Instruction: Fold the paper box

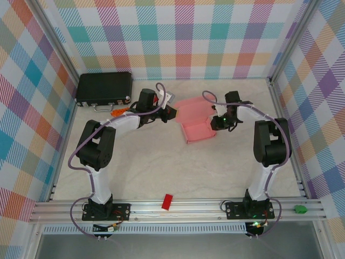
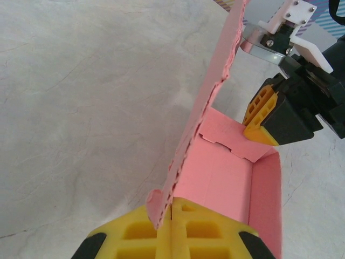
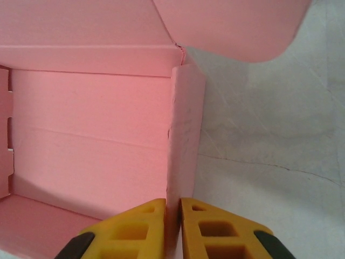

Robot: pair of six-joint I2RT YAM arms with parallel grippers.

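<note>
Pink paper box (image 1: pixel 198 131), tray open-topped: L jaws pinch its raised flap, R jaws its side wall.

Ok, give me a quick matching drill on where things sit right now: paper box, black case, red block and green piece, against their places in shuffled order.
Things:
1 paper box
2 black case
3 red block
4 green piece

Places:
A on the near rail, about mid-width
B far left corner of the table
C middle of the table
D on the near rail, at its right end

Pairs: 1-C, 2-B, 3-A, 4-D
</note>
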